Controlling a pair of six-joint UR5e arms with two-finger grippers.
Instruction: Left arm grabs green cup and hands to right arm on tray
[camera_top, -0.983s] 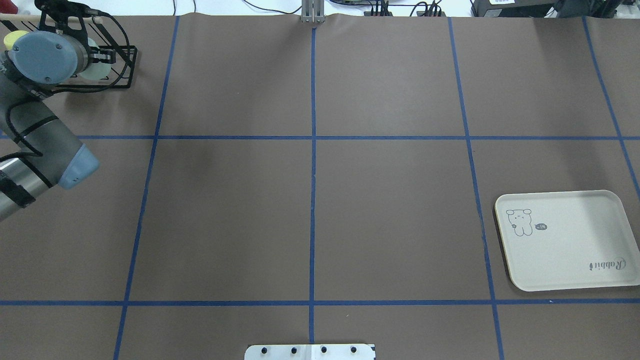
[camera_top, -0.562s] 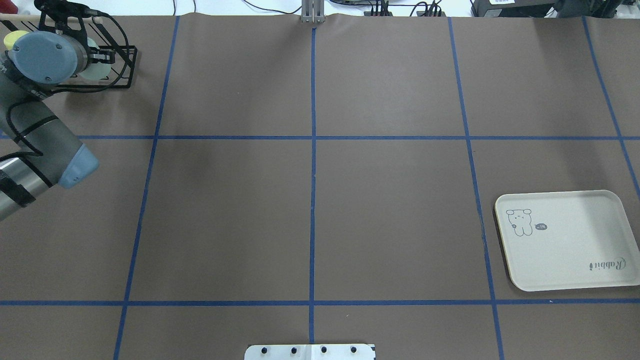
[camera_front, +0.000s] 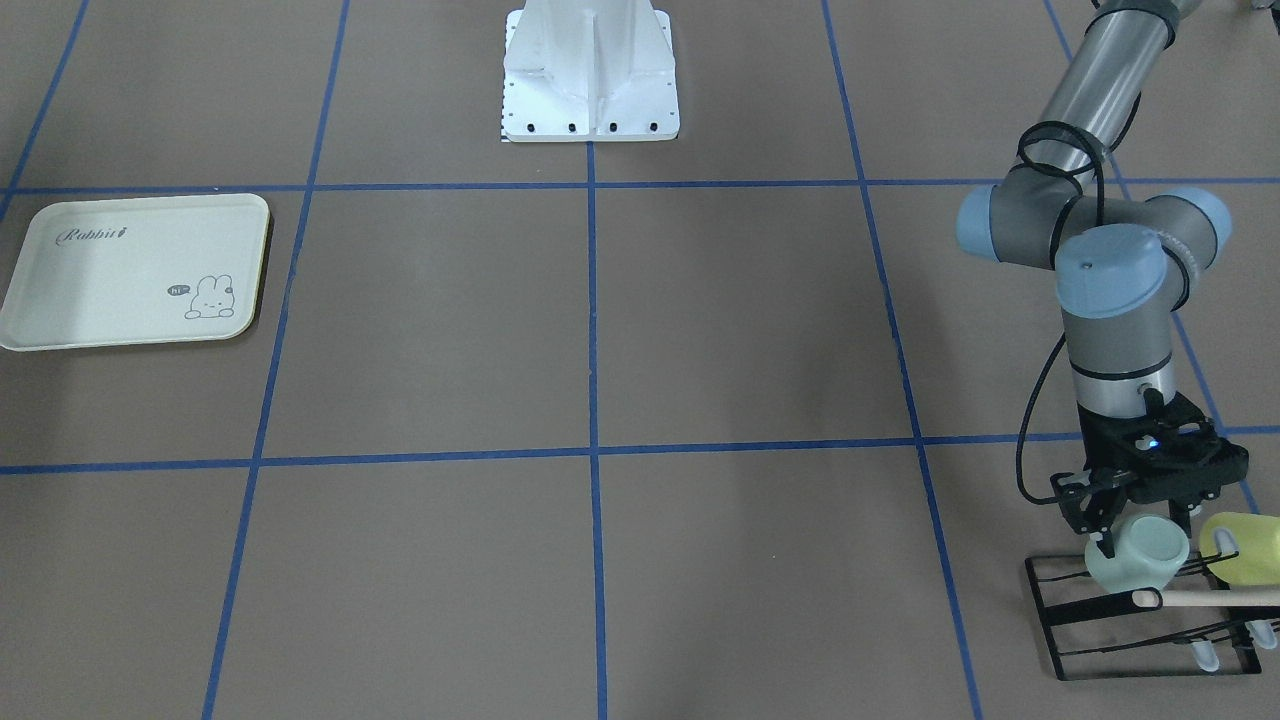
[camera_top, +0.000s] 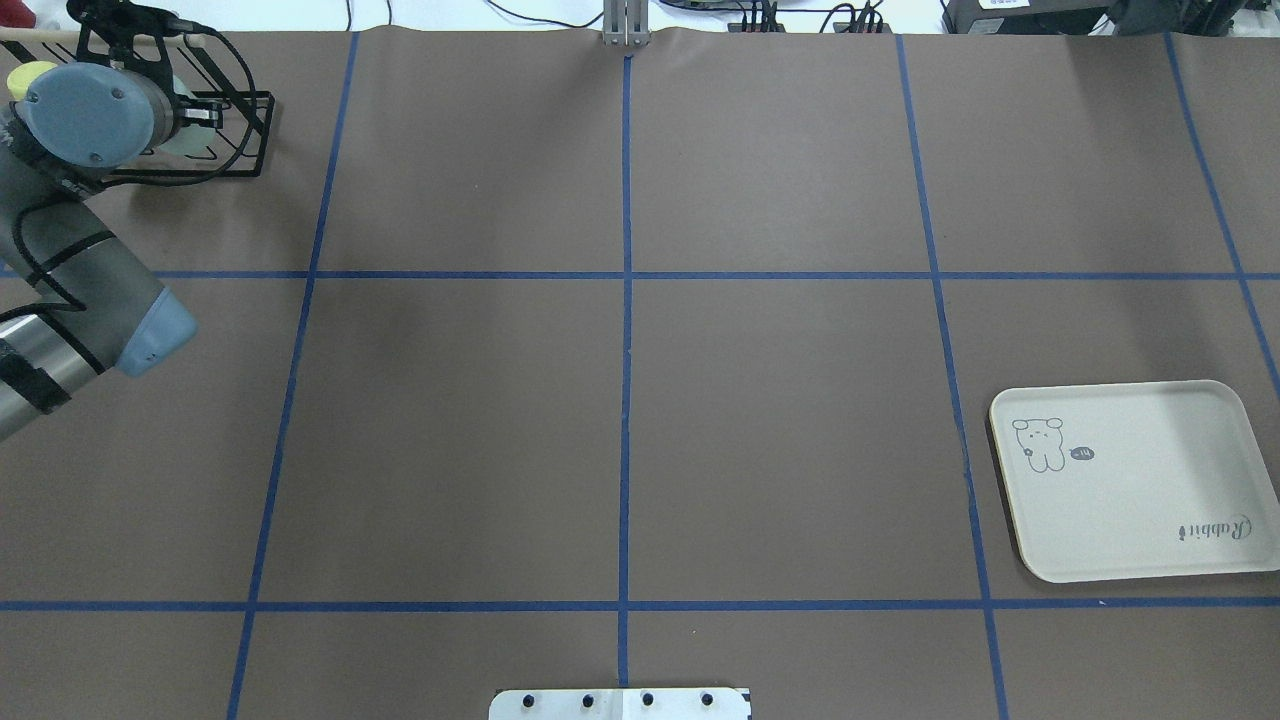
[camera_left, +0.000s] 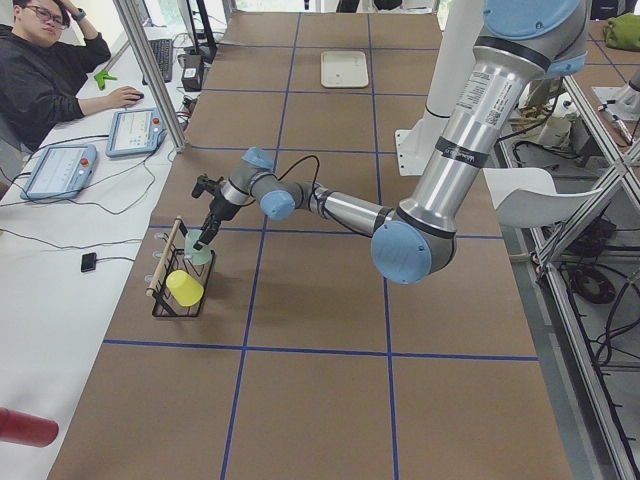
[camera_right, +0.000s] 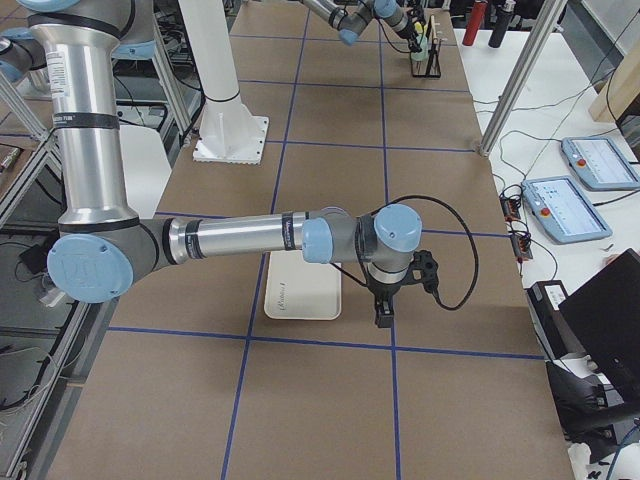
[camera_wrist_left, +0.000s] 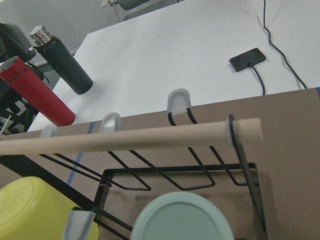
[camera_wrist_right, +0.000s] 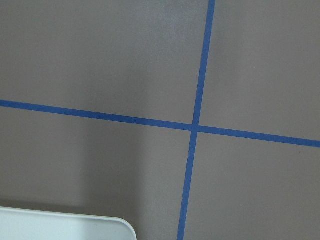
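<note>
The rack (camera_wrist_left: 245, 170) stands in the far left corner of the table (camera_top: 780, 430), close to both edges. The left gripper (camera_front: 1145, 530) reaches down into it, jaws spread either side of the green cup (camera_front: 1140, 560), which sits tilted in the rack beside a yellow cup (camera_front: 1245, 545); whether the jaws press it I cannot tell. The tray (camera_top: 1130, 500) lies near the right edge, well apart from the rack, with brown table and blue tape (camera_top: 626, 400) between. The right gripper (camera_right: 384, 312) hangs just beside the tray; its jaws cannot be judged. Since a second ago the left arm (camera_top: 70, 260) has barely moved; the tray has not moved. The tray reads "Rabbit", with "hi" beside a bunny.
</note>
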